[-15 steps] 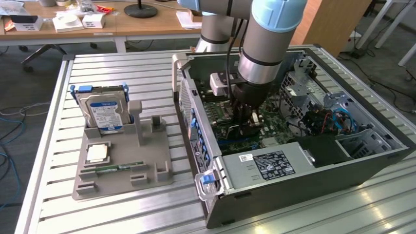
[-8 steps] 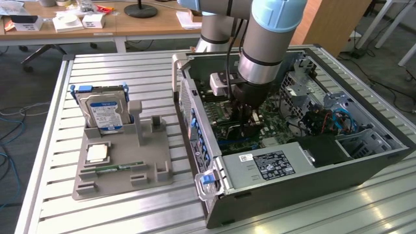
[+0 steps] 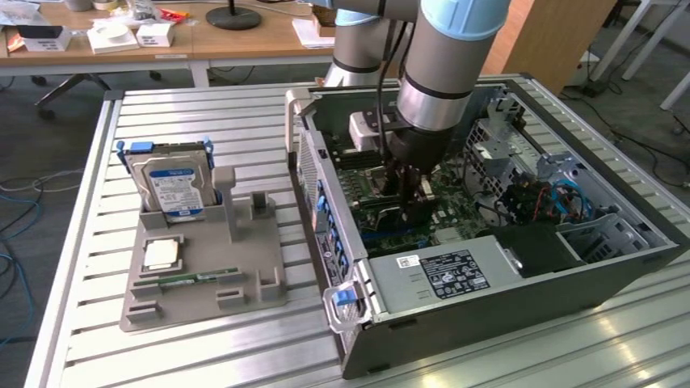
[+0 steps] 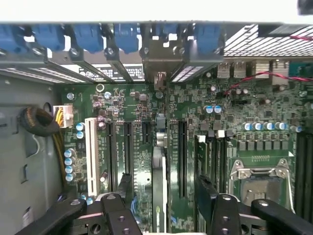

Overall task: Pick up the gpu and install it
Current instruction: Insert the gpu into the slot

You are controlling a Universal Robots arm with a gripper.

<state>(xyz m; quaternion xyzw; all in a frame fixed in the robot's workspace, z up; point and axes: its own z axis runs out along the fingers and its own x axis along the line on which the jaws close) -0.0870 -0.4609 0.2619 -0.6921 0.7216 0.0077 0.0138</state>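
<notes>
The arm is seen reaching down into the open computer case (image 3: 490, 267), which lies on its side on the slatted metal table (image 3: 194, 113). The gripper (image 3: 413, 206) is lowered over the green motherboard (image 3: 377, 214), near the expansion slots.

In the wrist view, the gripper (image 4: 161, 205) is spread wide, with its 2 black fingers (image 4: 117, 205) set apart on either side of the gpu (image 4: 159, 161). The card is seen edge-on, standing upright in a slot of the motherboard (image 4: 254, 112), its silver bracket end (image 4: 159, 61) lined up against the case's rear slot openings beside the blue clips (image 4: 88, 36). The fingers are not closed on the card; a gap is visible on each side. The empty processor socket (image 4: 259, 183) is visible close to one finger.

To the exterior view's left, a grey holder tray (image 3: 205, 283) rests on the table, well apart from the case. A blue-and-silver hard drive (image 3: 173, 186) is stood upright in it, and a narrow green memory stick (image 3: 199, 277) stands on its long edge near its front.
</notes>
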